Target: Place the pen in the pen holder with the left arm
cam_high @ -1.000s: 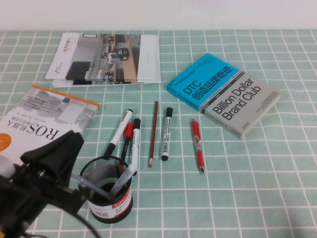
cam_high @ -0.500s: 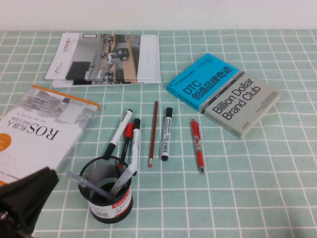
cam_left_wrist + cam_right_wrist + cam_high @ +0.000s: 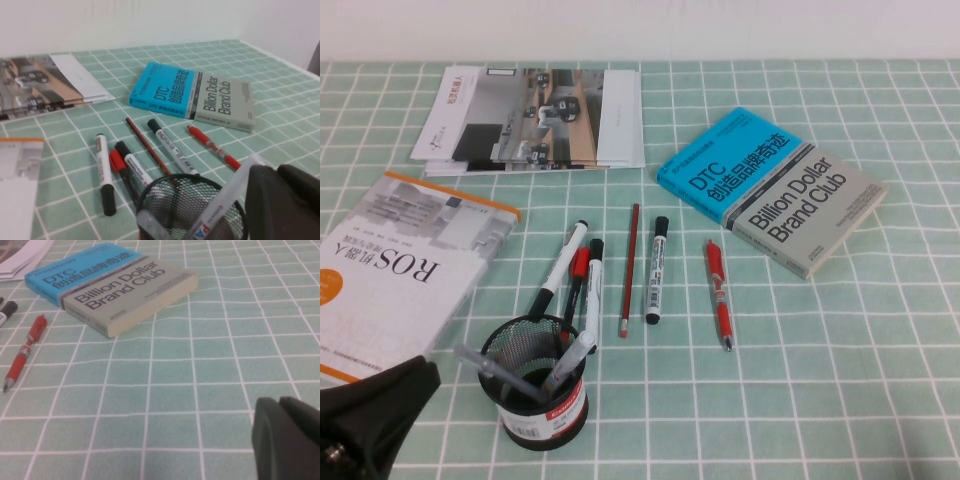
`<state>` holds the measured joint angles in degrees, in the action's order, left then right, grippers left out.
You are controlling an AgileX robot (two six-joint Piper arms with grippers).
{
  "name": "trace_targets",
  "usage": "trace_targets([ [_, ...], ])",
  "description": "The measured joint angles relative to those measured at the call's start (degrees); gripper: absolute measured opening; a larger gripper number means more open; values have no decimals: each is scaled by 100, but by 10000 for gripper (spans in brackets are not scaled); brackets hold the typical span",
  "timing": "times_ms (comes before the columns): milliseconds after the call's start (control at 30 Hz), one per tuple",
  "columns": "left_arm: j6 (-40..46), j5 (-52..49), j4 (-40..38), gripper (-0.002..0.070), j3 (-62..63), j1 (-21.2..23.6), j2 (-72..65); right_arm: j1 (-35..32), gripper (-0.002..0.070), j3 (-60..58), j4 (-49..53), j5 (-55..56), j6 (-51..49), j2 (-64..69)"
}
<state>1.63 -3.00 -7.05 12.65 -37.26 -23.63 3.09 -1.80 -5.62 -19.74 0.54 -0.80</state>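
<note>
Green-and-white checked cloth point(image 3: 840, 380) covers the table we work over, with a pale wall behind it.

Our left gripper point(image 3: 365, 425) sits at the near left corner of the high view, well to the left of the round black wire-mesh pen holder point(image 3: 535, 385); only dark housing shows point(image 3: 285, 202), so we cannot tell how its fingers stand. Our right gripper point(image 3: 287, 440) appears only in the right wrist view as a dark block over bare cloth, nearer to us than the books and well apart from the holder; its fingers we cannot tell either.

We see the white-barrelled pen with the pale cap point(image 3: 570, 360) standing tilted inside the holder, leaning on the rim, beside a thin translucent grey pen point(image 3: 495, 368).

Just beyond the holder lie two white markers with black caps point(image 3: 560, 268), a short red-capped pen point(image 3: 577, 275), a dark red pencil point(image 3: 629, 268), another black-capped marker point(image 3: 656, 270) and a red ballpoint pen point(image 3: 719, 293). Further beyond the holder to the right are a blue book and a grey book point(image 3: 770, 190) side by side, brochures point(image 3: 535, 118) at the far left, and a white ROS book point(image 3: 395, 260) left of it.
</note>
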Motion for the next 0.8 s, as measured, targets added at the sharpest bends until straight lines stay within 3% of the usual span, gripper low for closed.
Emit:
trace_targets([
  [233, 585, 218, 88, -3, -131, 117, 133, 0, -20, 0, 0, 0, 0, 0],
  [300, 606, 243, 143, -3, -235, 380, 282, 0, -20, 0, 0, 0, 0, 0],
  [600, 242, 50, 205, -3, -961, 2368, 1758, 0, -20, 0, 0, 0, 0, 0],
  [800, 95, -184, 238, -3, -1369, 3034, 2403, 0, -20, 0, 0, 0, 0, 0],
])
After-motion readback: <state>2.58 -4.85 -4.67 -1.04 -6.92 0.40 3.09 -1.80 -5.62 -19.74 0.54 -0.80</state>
